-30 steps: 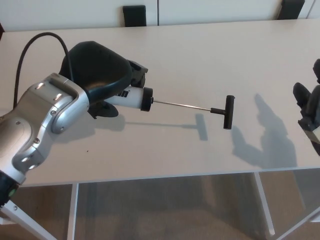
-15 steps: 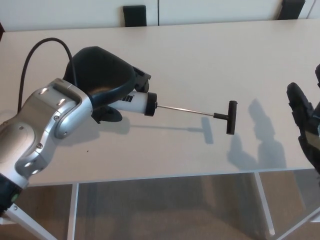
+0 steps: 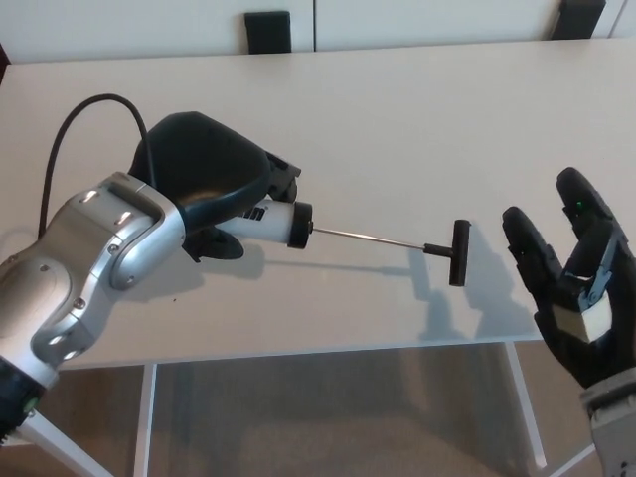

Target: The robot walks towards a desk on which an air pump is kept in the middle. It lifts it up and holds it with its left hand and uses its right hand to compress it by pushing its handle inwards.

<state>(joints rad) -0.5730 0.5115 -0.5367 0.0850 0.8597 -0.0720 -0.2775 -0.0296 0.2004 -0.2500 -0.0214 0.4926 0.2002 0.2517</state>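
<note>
With the air pump [image 3: 273, 221] lifted off the worktop [image 3: 417, 119] and gripped by the left hand [image 3: 204, 169] at frame left-centre, lift is done. Rod is extended; handle [image 3: 458, 252] untouched. Right hand [image 3: 571, 283], lower right, fingers spread, empty. Compression remains.

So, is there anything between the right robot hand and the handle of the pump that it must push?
Nothing visible. The right robot hand is open, just right of the T-handle, with only empty air over the desk between them. The left robot hand holds the pump body.
</note>
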